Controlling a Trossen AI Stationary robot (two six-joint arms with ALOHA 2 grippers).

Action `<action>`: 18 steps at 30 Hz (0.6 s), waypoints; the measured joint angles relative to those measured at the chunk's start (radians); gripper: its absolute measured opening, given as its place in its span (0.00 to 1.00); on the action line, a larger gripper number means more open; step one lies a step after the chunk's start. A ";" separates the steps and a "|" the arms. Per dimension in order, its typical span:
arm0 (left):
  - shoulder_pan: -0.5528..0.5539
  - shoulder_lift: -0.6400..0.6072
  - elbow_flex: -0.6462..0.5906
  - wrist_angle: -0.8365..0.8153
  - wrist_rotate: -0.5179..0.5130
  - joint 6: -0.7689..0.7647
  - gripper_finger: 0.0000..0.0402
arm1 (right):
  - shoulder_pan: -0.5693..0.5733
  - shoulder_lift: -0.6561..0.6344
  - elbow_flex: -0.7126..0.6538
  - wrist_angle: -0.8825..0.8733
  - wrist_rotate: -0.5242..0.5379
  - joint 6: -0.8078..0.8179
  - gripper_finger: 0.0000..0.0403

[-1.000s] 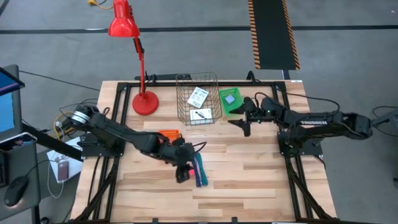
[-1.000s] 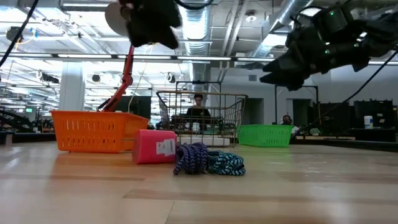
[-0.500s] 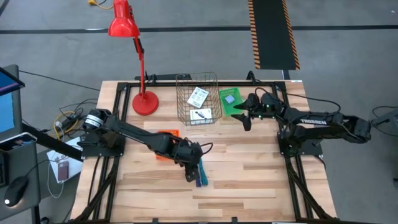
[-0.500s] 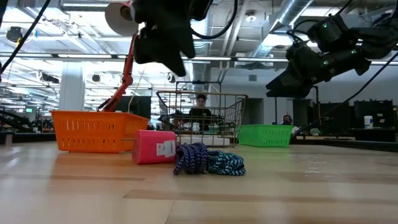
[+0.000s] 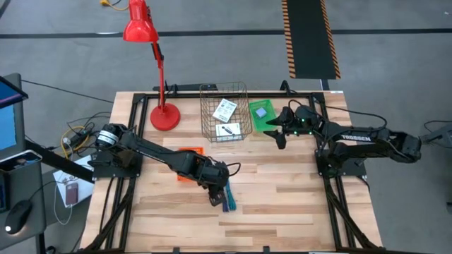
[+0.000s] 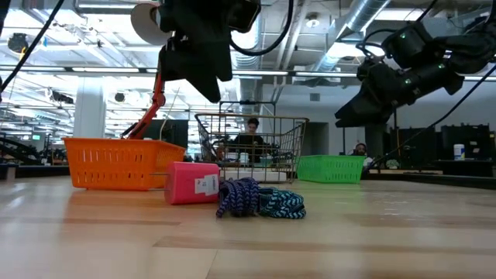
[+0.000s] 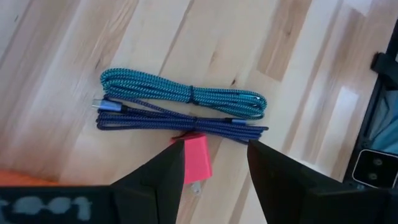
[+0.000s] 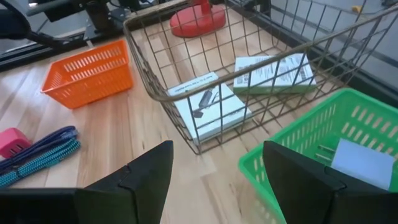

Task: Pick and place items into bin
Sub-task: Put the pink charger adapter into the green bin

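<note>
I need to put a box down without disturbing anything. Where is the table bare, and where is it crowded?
Bare: the whole near strip of the table in front of the cables, and the stretch between them and the right arm's base. Crowded: the far edge, with lamp, wire basket, green basket and right gripper, plus the middle around the left gripper and orange basket.

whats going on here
A two-armed robot is sorting small items into baskets. The left claw hangs open just above a pink block and two coiled cables, one teal and one dark blue, lying together on the table. It holds nothing yet. The right claw waits open and empty near the wire basket, which already holds two white boxes, and the green basket. An orange basket sits nearby.
</note>
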 joint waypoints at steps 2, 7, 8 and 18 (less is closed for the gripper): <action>-0.002 0.000 0.000 -0.004 -0.005 -0.003 0.41 | 0.000 0.000 0.000 -0.011 0.000 0.000 0.61; -0.010 0.006 0.000 -0.006 -0.018 -0.003 0.41 | 0.007 0.000 0.000 -0.015 -0.001 0.000 0.61; -0.013 0.010 0.000 -0.005 -0.019 -0.003 0.41 | 0.012 0.000 0.000 -0.015 -0.002 0.000 0.61; -0.018 0.076 -0.001 -0.015 -0.014 0.014 0.41 | 0.055 0.000 0.000 -0.011 -0.004 -0.017 0.61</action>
